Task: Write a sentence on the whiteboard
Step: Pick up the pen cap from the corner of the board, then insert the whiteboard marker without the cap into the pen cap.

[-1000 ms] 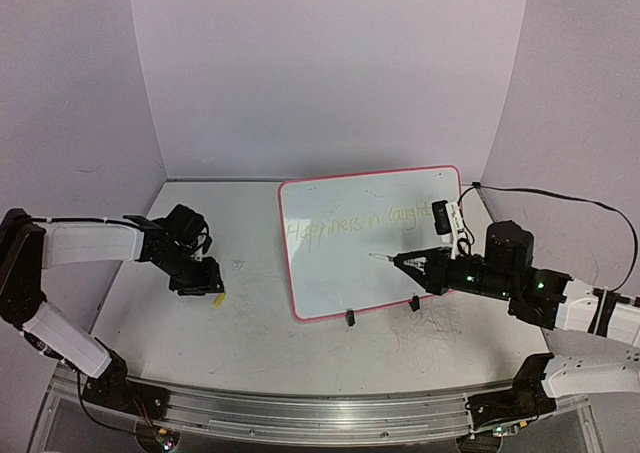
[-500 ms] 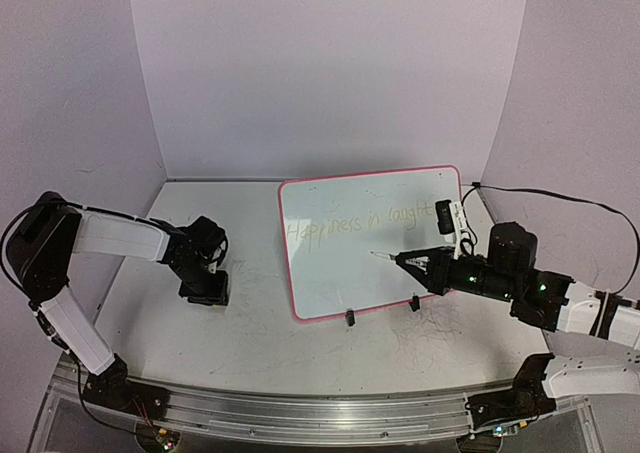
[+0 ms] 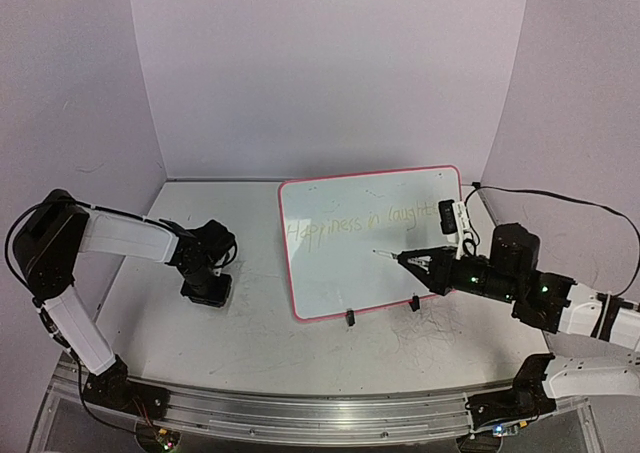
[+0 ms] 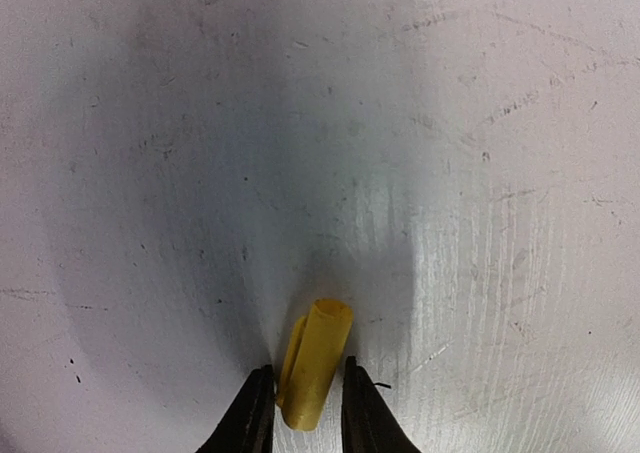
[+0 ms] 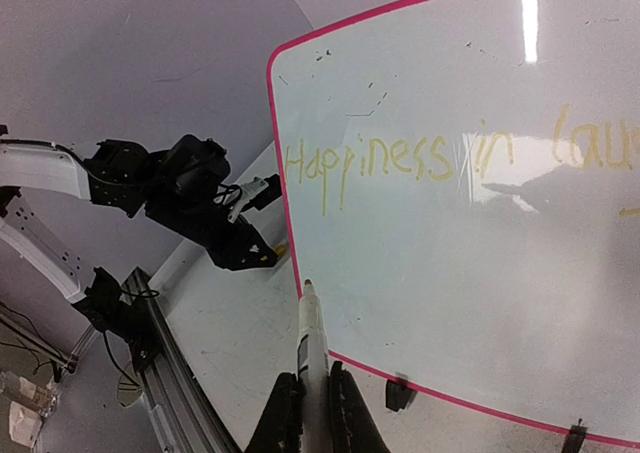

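Note:
The whiteboard (image 3: 345,278) with its pink rim stands tilted at the table's middle right, also filling the right wrist view (image 5: 470,273). The sentence (image 3: 360,222) runs across it in faint yellow, reading "Happiness in lau…" (image 5: 370,159). My right gripper (image 3: 428,265) is shut on a white marker (image 5: 312,333). The marker's tip (image 3: 378,253) hangs over the board below the writing. On the table left of the board, my left gripper (image 3: 207,291) points down. Its jaws (image 4: 303,405) are still slightly open on both sides of a yellow marker cap (image 4: 315,358) lying on the tabletop.
Two black clip feet (image 3: 351,318) (image 3: 413,302) prop the board's near edge. A black cable (image 3: 545,196) runs along the right wall. A metal rail (image 3: 300,413) lines the table's front edge. Purple walls close in the back and sides.
My left gripper has moved right and come down over the yellow cap, its jaws narrowing around it. The right gripper with the marker has barely shifted.

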